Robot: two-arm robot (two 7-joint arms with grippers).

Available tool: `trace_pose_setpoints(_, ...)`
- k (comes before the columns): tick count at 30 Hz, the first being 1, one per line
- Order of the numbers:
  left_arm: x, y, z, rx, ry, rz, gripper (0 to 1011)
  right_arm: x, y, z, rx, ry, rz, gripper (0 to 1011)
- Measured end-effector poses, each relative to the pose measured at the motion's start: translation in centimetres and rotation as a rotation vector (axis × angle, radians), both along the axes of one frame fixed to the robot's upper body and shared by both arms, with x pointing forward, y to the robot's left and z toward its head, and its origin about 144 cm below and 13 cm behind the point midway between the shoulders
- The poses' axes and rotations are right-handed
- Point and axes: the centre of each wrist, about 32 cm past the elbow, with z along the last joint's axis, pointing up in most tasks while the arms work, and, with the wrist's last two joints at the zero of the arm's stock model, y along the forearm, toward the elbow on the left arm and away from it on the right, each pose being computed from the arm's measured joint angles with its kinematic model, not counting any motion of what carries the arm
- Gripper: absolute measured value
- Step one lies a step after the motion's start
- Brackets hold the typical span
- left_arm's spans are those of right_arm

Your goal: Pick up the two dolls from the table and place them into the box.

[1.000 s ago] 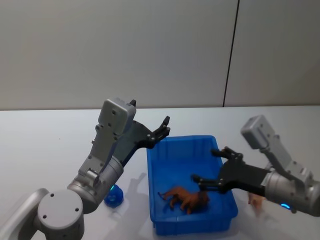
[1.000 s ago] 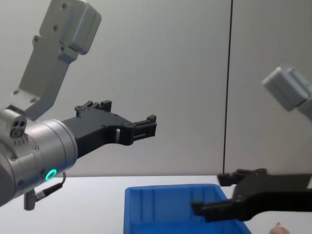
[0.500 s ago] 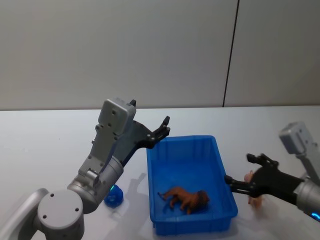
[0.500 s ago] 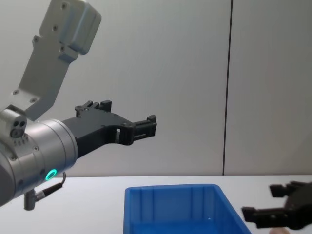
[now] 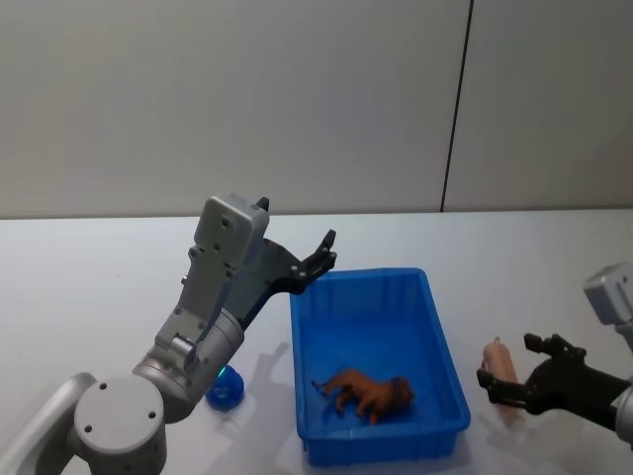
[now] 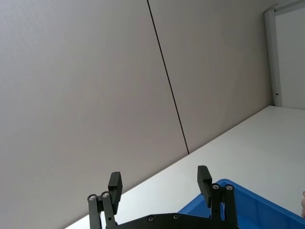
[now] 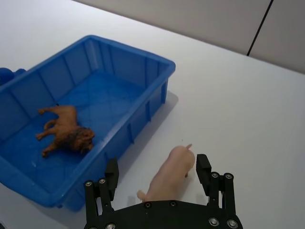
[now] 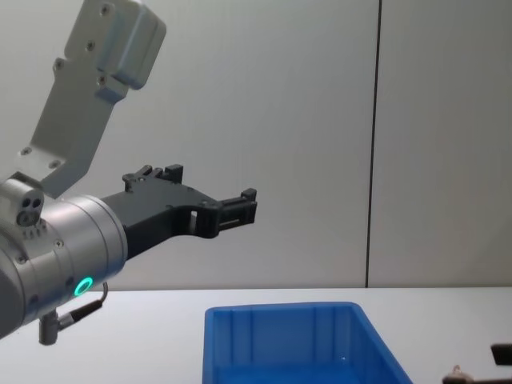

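Note:
A pale pink doll [image 7: 170,172] lies on the white table [image 5: 89,287] just right of the blue box [image 5: 364,278]. My right gripper [image 7: 157,165] hovers over it, open, with one finger on each side and a gap to the doll's body. In the head view the same doll [image 5: 494,354] shows beside the right gripper [image 5: 505,361]. A brown lion doll [image 5: 367,393] lies inside the box near its front; it also shows in the right wrist view [image 7: 66,135]. My left gripper [image 5: 322,253] is held high above the box's back left corner, open and holding nothing.
A small round blue object [image 5: 225,388] sits on the table left of the box. Bare white table stretches right of and behind the box [image 7: 157,64]. A grey wall with a dark vertical seam [image 5: 455,109] stands behind the table.
My right gripper has pulled back from above the box interior to the right and now straddles the pink doll on the table. The left arm has not moved.

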Motion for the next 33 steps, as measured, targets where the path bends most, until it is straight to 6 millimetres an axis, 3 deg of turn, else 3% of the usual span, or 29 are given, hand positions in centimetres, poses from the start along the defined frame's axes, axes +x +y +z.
trace_pose_setpoints(19,0.0,0.0,0.0,0.0,0.0,0.0,1001,0.4,0.3,-2.3,-0.012,0.115,-0.001,964)
trace_pose_setpoints(26,0.0,0.0,0.0,0.0,0.0,0.0,1001,1.0,0.6,-2.9,-0.021,0.138,-0.019,794)
trace_pose_setpoints(33,0.0,0.0,0.0,0.0,0.0,0.0,1001,1.4,0.8,-3.1,-0.03,0.14,-0.039,545)
